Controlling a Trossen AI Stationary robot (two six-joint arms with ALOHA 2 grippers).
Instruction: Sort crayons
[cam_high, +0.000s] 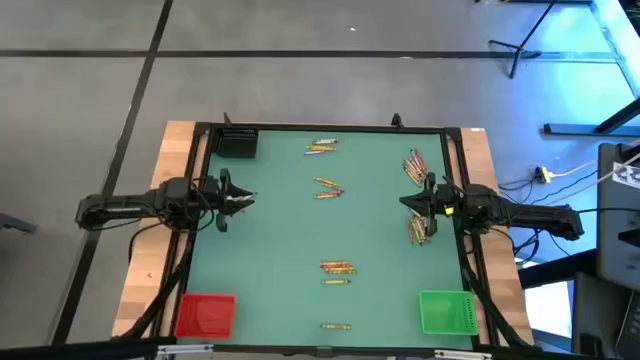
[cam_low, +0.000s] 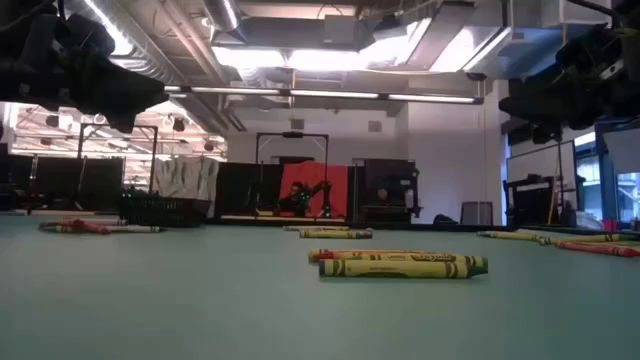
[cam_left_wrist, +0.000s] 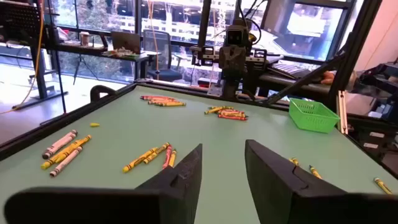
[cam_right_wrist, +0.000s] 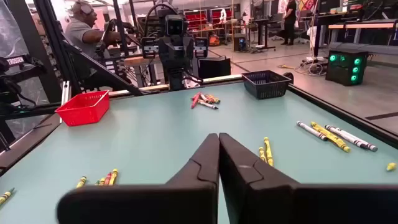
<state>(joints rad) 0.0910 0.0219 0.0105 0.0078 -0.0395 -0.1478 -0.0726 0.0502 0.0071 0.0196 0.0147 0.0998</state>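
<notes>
Crayons lie flat in small loose groups over the green table: at the far middle (cam_high: 320, 148), the centre (cam_high: 328, 188), the near middle (cam_high: 338, 268), and two groups at the right (cam_high: 415, 165) (cam_high: 420, 230). In the low view a green and a yellow crayon (cam_low: 400, 264) lie side by side. My left gripper (cam_high: 246, 197) (cam_left_wrist: 222, 154) hovers open over the table's left side, with nothing between its fingers. Over the right side my right gripper (cam_high: 408, 203) (cam_right_wrist: 219, 140) is shut and empty, beside the right-hand crayon groups.
A red bin (cam_high: 205, 315) stands at the near left corner, a green bin (cam_high: 445, 312) at the near right and a black bin (cam_high: 237, 143) at the far left. A dark frame (cam_high: 330, 127) rims the table. A person (cam_right_wrist: 81, 25) sits beyond it.
</notes>
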